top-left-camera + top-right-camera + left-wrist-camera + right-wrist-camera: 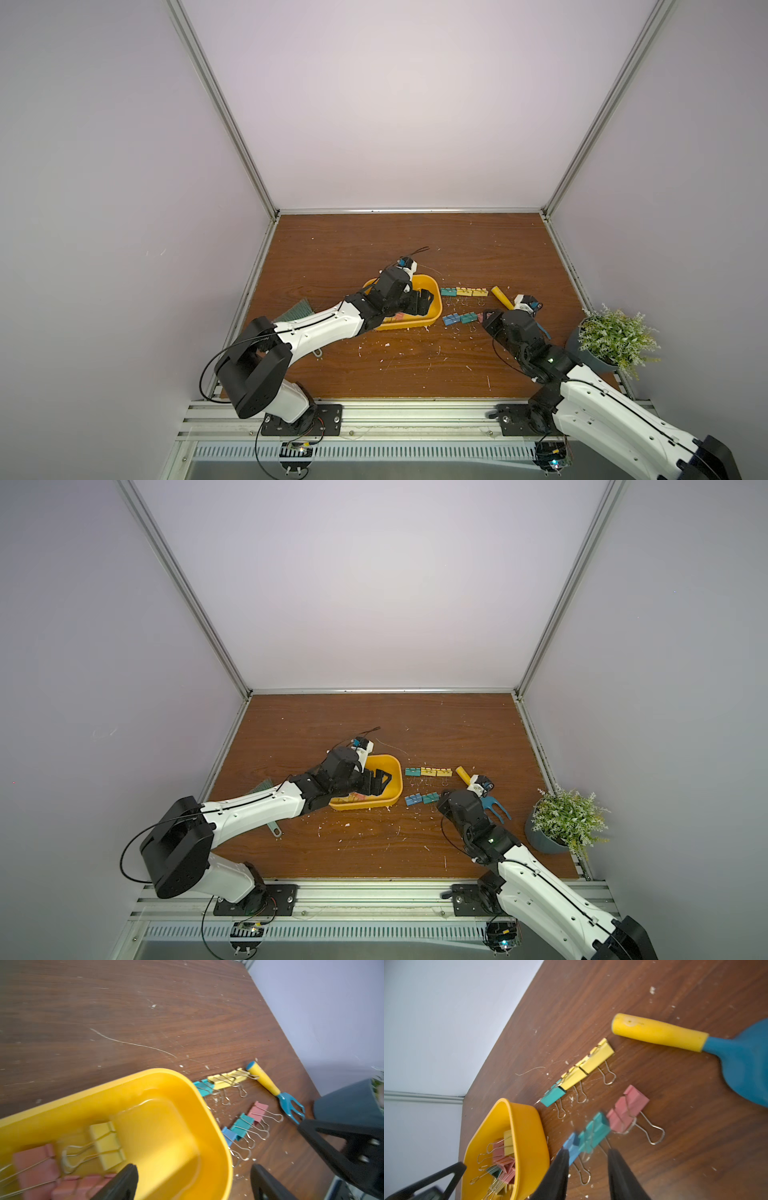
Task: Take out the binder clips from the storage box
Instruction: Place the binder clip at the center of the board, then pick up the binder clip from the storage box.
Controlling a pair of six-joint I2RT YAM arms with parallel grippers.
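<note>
- Inside, the storage box (434, 321) holds a pile of binder clips (503, 1159) in pink, yellow and teal, bunched toward its left end. The floor at its right end is bare.
- Six more clips lie on the surface (395, 241) just right of the box. The far row (463, 292) is teal, yellow, yellow, and the near row (468, 317) is blue, teal, pink.
- Over the box hangs the left hand (422, 303), jaws wide, gripping nothing.
- At the near row, the right hand (587, 1150) has its jaws partly apart, tips well above the table by the pink clip, clamping nothing.
- Right of the far row lies a garden fork (502, 297); a potted plant (615, 338) stands at the right edge.
- Toward the back wall the surface carries only white specks.
</note>
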